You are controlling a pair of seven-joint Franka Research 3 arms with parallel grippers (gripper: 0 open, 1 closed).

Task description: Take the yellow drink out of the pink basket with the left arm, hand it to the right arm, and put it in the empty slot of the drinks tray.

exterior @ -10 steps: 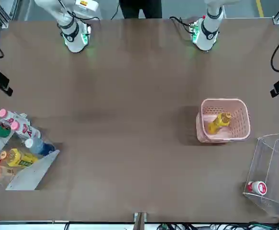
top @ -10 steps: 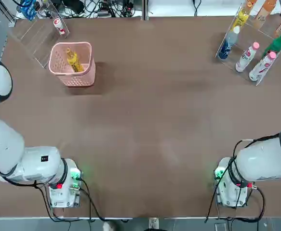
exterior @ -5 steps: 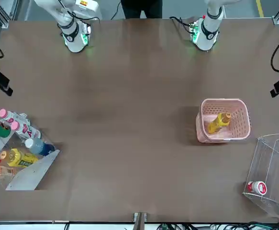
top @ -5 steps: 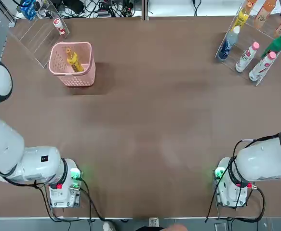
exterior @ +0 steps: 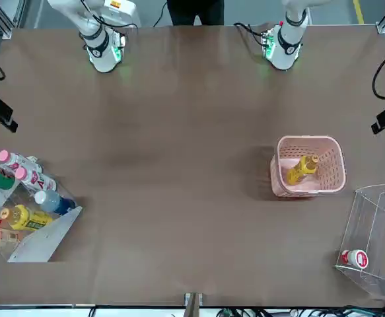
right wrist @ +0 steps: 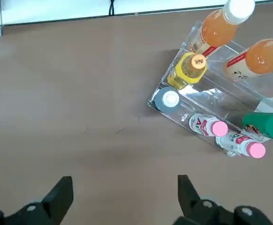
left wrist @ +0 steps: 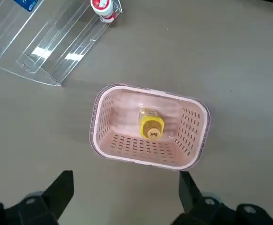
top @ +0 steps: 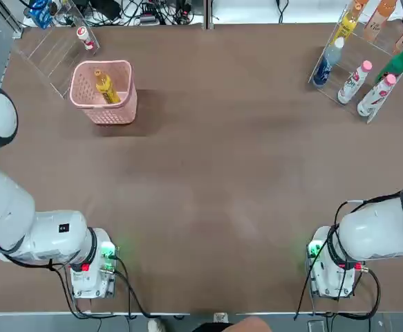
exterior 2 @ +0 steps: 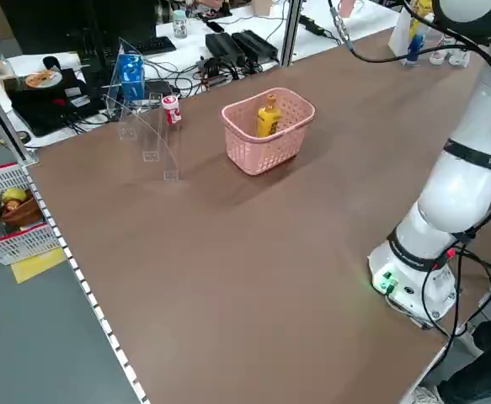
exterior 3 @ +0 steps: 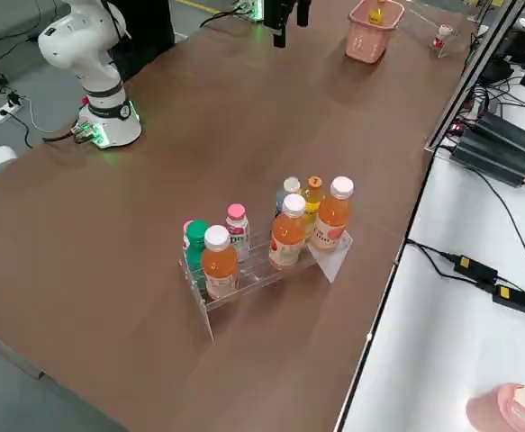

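The yellow drink (top: pixel 105 87) (left wrist: pixel 150 124) stands leaning in the pink basket (top: pixel 111 114) (left wrist: pixel 141 148) (exterior: pixel 308 188) at the table's far left. My left gripper (left wrist: pixel 126 192) hangs open high above the basket, holding nothing. The drinks tray (top: pixel 367 52) (right wrist: pixel 150 103) (exterior 3: pixel 253 270) sits at the far right with blue, pink-capped, green, orange and yellow bottles. A bare stretch of clear acrylic, the empty slot (right wrist: pixel 223 96), shows in its middle lane. My right gripper (right wrist: pixel 124 194) hovers open well above the table, short of the tray.
A clear acrylic box (top: pixel 45 52) (exterior: pixel 377 224) with a small red-white bottle (top: pixel 83 36) (left wrist: pixel 103 7) stands just beyond the basket. Cables and gear line the far edge. A person (exterior: pixel 192 10) stands behind the arms' bases. Wide brown tabletop lies between basket and tray.
Neither arm nor any bottle has moved. The person behind the arms' bases has shifted a little at the table's near edge.
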